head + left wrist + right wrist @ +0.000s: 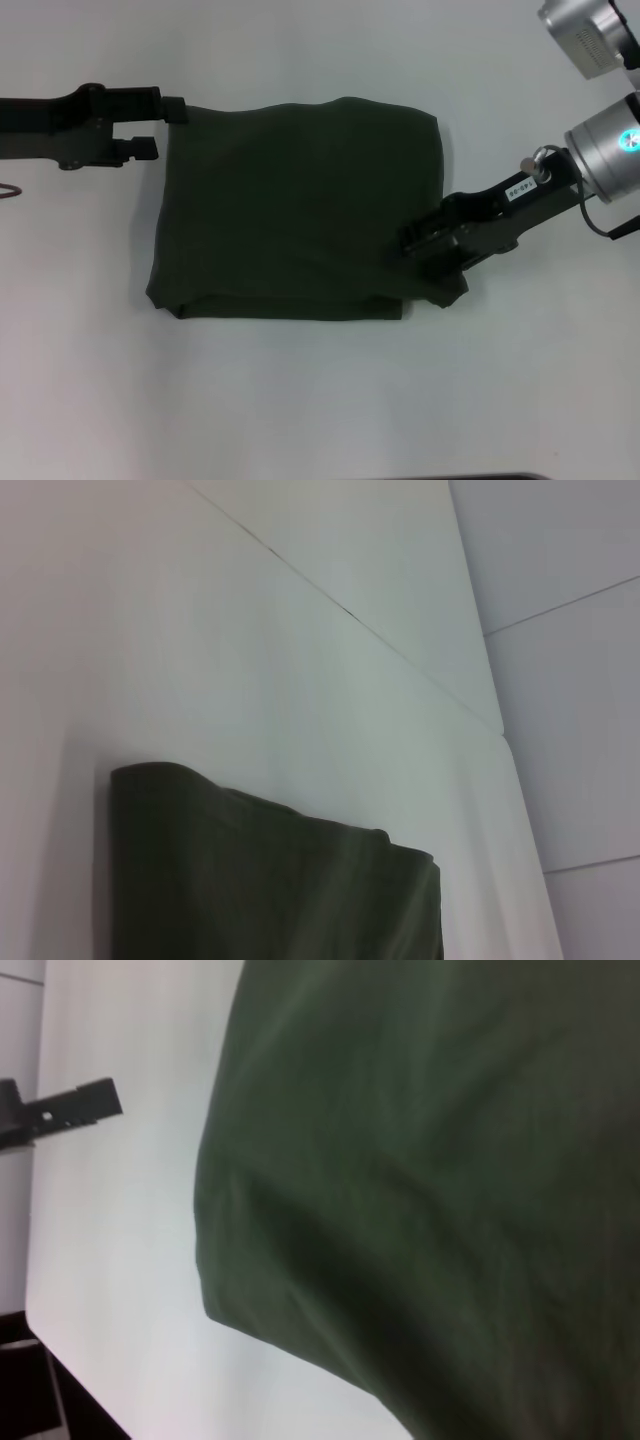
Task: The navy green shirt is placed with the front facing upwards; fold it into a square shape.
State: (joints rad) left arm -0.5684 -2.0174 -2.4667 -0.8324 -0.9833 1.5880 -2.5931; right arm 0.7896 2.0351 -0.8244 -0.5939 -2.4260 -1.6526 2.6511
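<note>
The dark olive-green cotton shirt [300,210] lies folded nearly square on the white tabletop [300,400]. The left gripper [165,125] stands with jaws parted at its far corner; the right gripper [425,262] pins the near corner, jaws open. Better to withdraw gently, without dragging layers.

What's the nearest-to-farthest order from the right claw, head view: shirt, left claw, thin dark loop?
1. navy green shirt, under the right claw.
2. left claw, at the shirt's far-left corner.
3. thin dark loop, far left edge.

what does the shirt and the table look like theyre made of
The shirt looks like soft matte knit cloth, likely cotton: it folds in limp layers with rounded edges. The table looks like a smooth white hard surface, perhaps laminate, with a faint sheen and thin seams.
</note>
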